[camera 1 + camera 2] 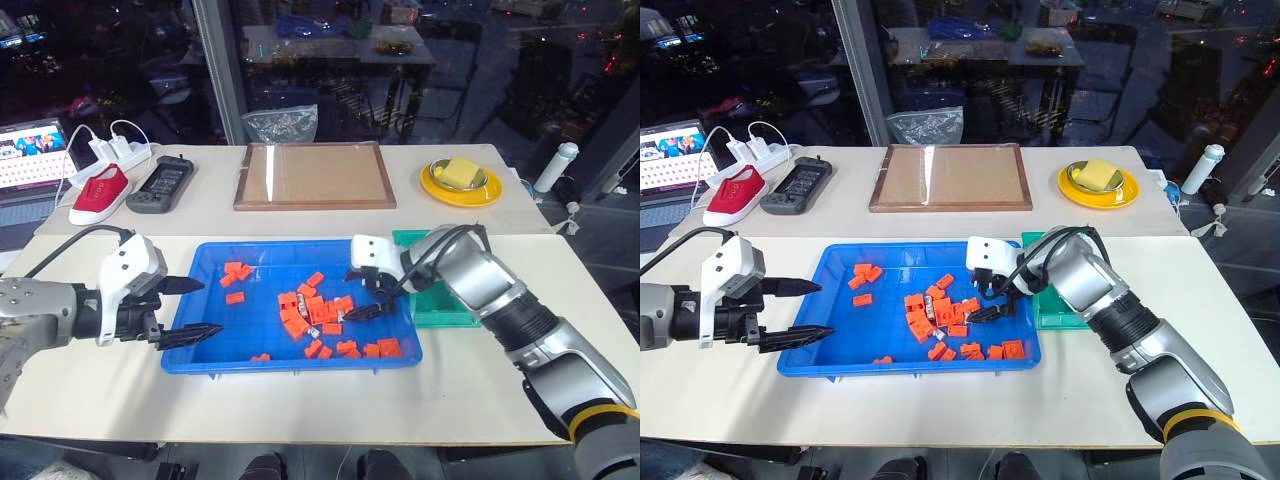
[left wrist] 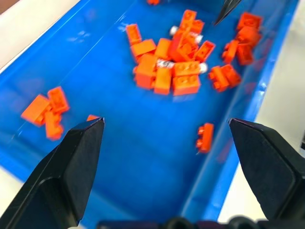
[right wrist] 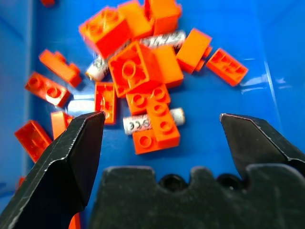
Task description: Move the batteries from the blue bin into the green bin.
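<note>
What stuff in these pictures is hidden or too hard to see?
- Batteries: right wrist view shows them half buried under orange blocks, so their number is unclear.
- Green bin: head views; the right arm covers most of it, so its contents are hidden.
- Laptop: cut off by the left edge.
- Yellow plate: what lies on it is too small to name.

Silver arms, white wrist housings, black pointed fingers (image 2: 71,176), yellow band.
</note>
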